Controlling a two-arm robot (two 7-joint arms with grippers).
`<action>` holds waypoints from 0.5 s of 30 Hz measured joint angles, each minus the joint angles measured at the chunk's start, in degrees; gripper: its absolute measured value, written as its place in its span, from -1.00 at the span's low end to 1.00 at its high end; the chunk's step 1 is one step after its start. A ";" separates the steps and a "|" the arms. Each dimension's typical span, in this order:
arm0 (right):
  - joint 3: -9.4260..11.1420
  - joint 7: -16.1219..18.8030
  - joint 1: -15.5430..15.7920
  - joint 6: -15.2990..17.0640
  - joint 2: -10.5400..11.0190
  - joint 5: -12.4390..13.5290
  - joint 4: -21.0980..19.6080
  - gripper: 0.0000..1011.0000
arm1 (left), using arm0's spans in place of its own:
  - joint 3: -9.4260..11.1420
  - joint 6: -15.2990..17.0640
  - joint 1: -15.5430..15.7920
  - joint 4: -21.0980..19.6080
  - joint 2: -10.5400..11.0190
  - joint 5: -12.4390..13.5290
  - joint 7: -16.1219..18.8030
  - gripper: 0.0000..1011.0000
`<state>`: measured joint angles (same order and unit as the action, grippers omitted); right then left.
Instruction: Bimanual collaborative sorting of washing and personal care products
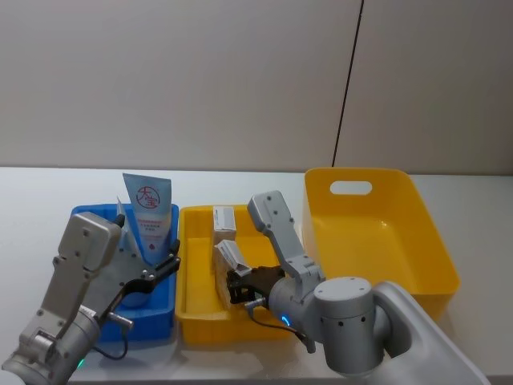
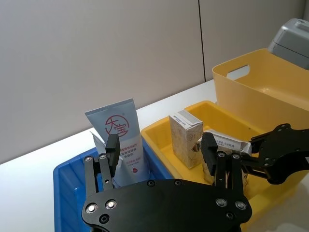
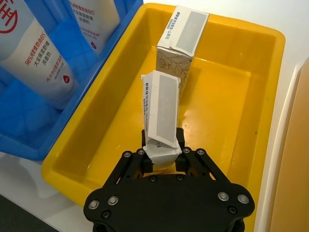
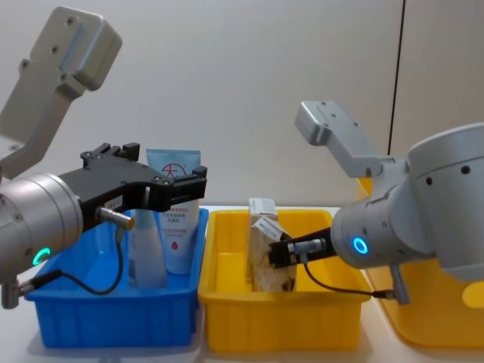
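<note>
One cream box (image 3: 161, 104), tilted, sits clamped in the right gripper (image 3: 161, 150) inside the small yellow tray (image 3: 227, 96), just beside a second box (image 3: 181, 43). Squeeze tubes (image 1: 148, 212) stand in the blue tray (image 1: 152, 329); the left gripper (image 2: 161, 147) hovers near them, fingers apart.

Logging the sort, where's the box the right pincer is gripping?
Head view, centre: the held box is inside the small yellow tray, in front of the other box, clamped in the right pincer.
</note>
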<state>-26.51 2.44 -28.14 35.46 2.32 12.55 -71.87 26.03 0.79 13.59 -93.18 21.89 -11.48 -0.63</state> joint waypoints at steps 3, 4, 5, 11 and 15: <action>0.00 0.00 0.00 0.00 -0.01 0.00 0.01 -0.59 | 0.00 0.00 0.00 0.00 0.00 0.00 0.00 0.98; 0.00 0.00 0.00 0.00 -0.01 0.00 0.02 -0.59 | 0.00 0.00 0.00 0.00 0.00 0.00 0.00 0.98; 0.00 0.00 0.00 0.00 -0.01 0.00 0.02 -0.59 | 0.00 0.00 0.00 0.00 0.00 0.00 0.00 0.98; 0.00 0.00 0.00 0.00 -0.01 0.00 0.02 -0.59 | 0.00 0.00 0.00 0.00 0.00 0.00 0.00 0.98; 0.00 0.00 0.00 0.00 -0.01 0.00 0.02 -0.59 | 0.00 0.00 0.00 0.00 0.00 0.00 0.00 0.98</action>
<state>-26.51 2.45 -28.14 35.46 2.31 12.55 -71.85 26.03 0.79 13.59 -93.18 21.89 -11.48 -0.63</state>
